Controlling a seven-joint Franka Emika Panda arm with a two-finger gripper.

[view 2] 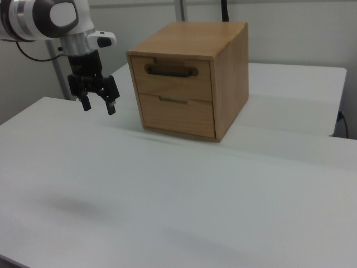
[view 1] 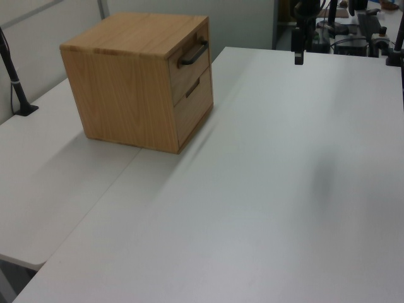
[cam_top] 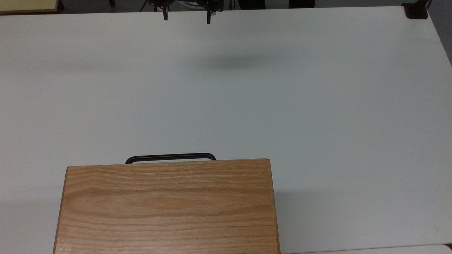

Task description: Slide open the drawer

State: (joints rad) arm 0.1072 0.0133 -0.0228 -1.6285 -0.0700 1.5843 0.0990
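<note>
The pincer [view 2: 97, 104] hangs released, fingers spread, above the white tabletop [view 2: 167, 190], well apart from the oak cabinet [view 2: 223, 84]. The drawer [view 2: 173, 75] sits flush in the cabinet's upper slot, its black handle [view 2: 170, 71] facing the arm. Pale walls stand behind.

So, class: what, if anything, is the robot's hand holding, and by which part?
Nothing. The hand hangs open above the table, apart from the drawer and its handle.
</note>
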